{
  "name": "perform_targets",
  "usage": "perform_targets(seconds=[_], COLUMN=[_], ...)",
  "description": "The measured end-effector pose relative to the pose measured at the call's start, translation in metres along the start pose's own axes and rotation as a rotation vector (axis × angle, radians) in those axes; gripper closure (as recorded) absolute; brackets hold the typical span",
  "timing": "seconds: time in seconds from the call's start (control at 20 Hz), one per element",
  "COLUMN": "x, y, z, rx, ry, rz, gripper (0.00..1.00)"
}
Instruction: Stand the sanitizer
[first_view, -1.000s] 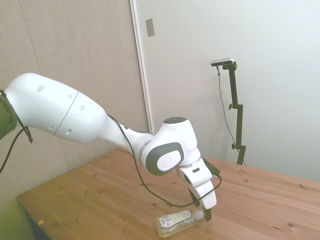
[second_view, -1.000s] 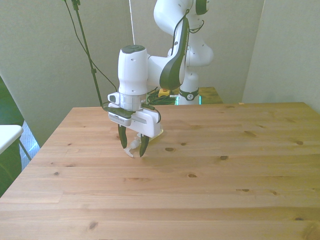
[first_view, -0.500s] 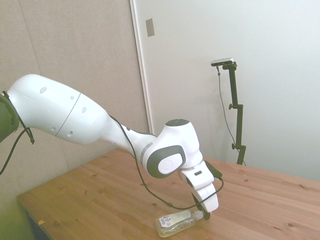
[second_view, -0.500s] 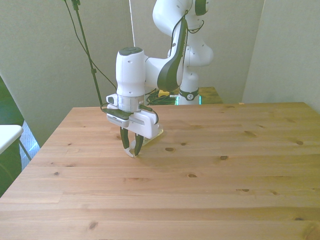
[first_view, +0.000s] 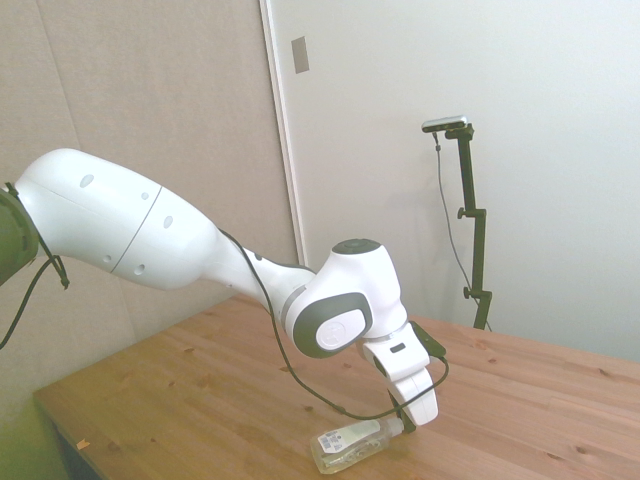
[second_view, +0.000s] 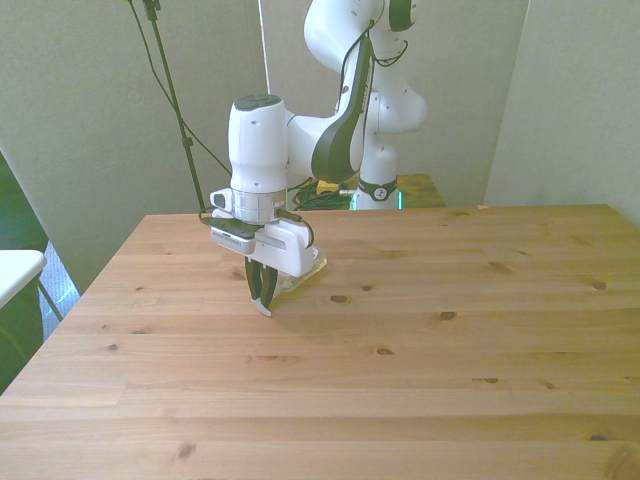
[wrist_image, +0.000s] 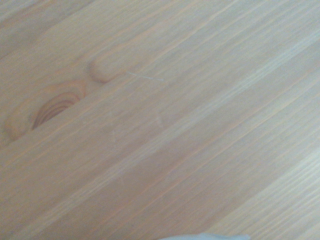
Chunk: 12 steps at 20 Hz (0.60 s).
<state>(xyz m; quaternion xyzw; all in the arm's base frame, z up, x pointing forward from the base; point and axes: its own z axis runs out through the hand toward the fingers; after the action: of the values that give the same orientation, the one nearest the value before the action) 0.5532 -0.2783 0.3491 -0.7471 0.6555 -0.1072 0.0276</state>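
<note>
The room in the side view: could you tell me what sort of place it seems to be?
Probably a robotics lab or test room: a white Franka arm works over a bare wooden table between plain walls. Its hand is closed on the pump end of a sanitizer lying on its side.

One sanitizer (first_view: 352, 446), one end effector (second_view: 263, 303), one table (second_view: 420, 380), apparently nothing else on it.

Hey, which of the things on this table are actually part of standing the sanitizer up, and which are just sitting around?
Part of the job:
- the sanitizer, lying on its side on the table
- the gripper, jaws closed on the sanitizer's pump end

Just there:
- nothing else lies on the table
- the wall panel behind, not involved
</note>
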Motion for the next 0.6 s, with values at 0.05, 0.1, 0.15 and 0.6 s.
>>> perform_targets(seconds=[0.05,0.1,0.15,0.6], x=[0.0,-0.001,-0.001,-0.014], y=[0.0,-0.001,-0.001,-0.027], z=[0.0,0.0,0.0,-0.047], rx=[0.002,0.003,0.005,0.209], ry=[-0.002,-0.002,-0.001,0.148], rz=[0.0,0.0,0.001,0.1], gripper=[1.0,1.0,1.0,1.0])
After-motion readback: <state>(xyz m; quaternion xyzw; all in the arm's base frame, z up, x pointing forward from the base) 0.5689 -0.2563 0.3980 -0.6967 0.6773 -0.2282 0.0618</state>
